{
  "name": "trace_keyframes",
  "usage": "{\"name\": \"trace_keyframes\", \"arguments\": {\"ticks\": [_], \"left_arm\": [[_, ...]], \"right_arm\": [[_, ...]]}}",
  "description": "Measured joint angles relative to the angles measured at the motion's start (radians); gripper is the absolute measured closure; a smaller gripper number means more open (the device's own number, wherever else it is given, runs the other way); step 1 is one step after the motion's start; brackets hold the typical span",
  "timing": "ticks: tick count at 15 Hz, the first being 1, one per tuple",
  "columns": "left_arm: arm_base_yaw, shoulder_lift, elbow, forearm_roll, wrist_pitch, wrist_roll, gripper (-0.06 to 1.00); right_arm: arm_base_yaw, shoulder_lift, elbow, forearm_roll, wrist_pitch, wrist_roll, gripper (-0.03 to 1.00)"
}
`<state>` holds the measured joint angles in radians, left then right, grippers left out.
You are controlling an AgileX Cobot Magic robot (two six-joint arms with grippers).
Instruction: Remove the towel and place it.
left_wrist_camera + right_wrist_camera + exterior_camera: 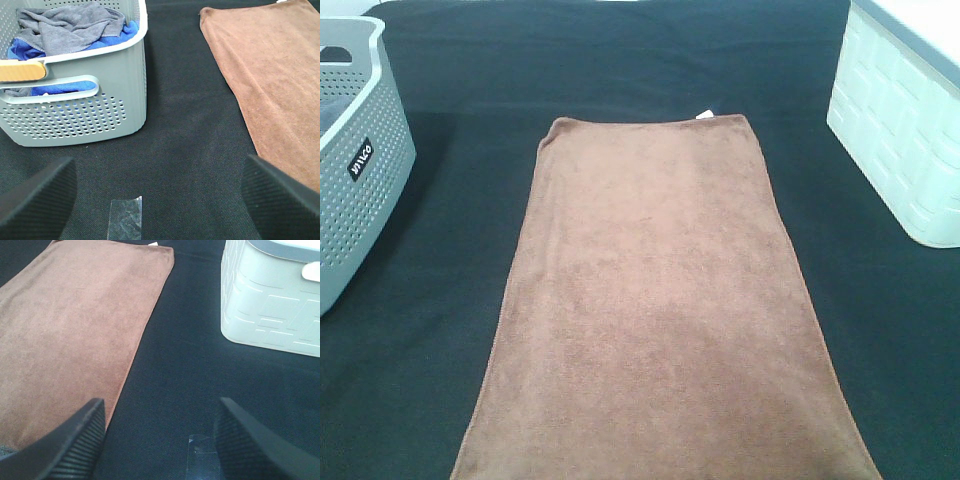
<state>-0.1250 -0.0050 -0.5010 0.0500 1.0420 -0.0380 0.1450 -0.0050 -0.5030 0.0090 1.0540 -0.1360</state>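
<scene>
The reddish-brown towel (660,300) lies flat and spread out on the black table cloth, running from mid-table to the front edge, with a small white tag (702,113) at its far right corner. Neither gripper shows in the exterior high view. In the left wrist view the left gripper (159,192) is open over bare cloth, with the towel (270,80) off to one side. In the right wrist view the right gripper (159,437) is open with nothing between its fingers, hanging just beside the towel's (75,335) long edge.
A grey perforated basket (355,160) stands at the left, holding grey and blue cloths (70,27). A white bin (905,120) stands at the right. Small patches of clear tape (125,217) sit on the black cloth (450,300) beneath each gripper.
</scene>
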Motion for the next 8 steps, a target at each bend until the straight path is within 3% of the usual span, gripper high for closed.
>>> {"name": "trace_keyframes", "arguments": {"ticks": [8], "left_arm": [[0.0,0.0,0.003,0.0,0.0,0.0,0.12]], "right_arm": [[0.0,0.0,0.0,0.012,0.0,0.0,0.38]]}}
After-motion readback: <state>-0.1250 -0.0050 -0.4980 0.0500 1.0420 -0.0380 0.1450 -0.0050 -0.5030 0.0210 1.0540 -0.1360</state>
